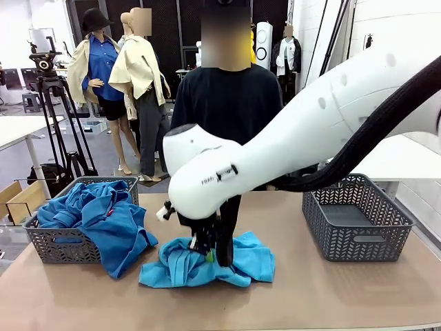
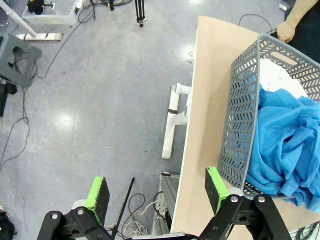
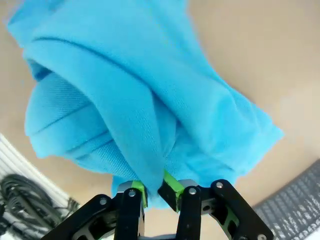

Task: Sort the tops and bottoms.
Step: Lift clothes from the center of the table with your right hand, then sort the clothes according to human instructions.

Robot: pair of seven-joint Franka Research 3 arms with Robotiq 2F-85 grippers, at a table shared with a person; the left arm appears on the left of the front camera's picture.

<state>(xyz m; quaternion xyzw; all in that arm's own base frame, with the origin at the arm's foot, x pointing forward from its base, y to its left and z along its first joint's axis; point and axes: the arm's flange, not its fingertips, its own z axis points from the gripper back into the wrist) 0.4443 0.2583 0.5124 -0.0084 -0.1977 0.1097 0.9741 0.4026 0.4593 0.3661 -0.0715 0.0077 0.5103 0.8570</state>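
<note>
Right hand [image 1: 209,252] is down at mid-worktop, fingers clamped together on a fold of the sky-blue shirt [image 1: 207,263]. In the right wrist view the green pads [image 3: 172,184] pinch a ridge of that shirt [image 3: 145,110], and the cloth bunches up from the pinch point. The rest of the shirt lies crumpled on the tan worktop [image 1: 310,289], near the robot's edge, between the two baskets.

Left grey basket [image 1: 65,245] sits at the worktop's left end, heaped with blue tops [image 1: 103,210]; one royal-blue top hangs over its front wall and touches the worktop just beside the sky-blue shirt. The left wrist view looks down on that basket [image 2: 240,120] with blue cloth [image 2: 287,140] inside and a white piece [image 2: 277,77] under it at the far end.

Left hand [image 2: 157,192] hangs off the worktop's side, above the floor, fingers wide apart, nothing between them; one green pad [image 2: 216,189] lines up with the basket's corner, can't tell if it touches.

Right grey basket [image 1: 355,217] stands at the worktop's right end, well apart from the shirt.

Person [image 1: 227,103] in a dark top stands at the far side, behind the right arm; a hand [image 2: 287,31] shows by the far end of the left basket.
</note>
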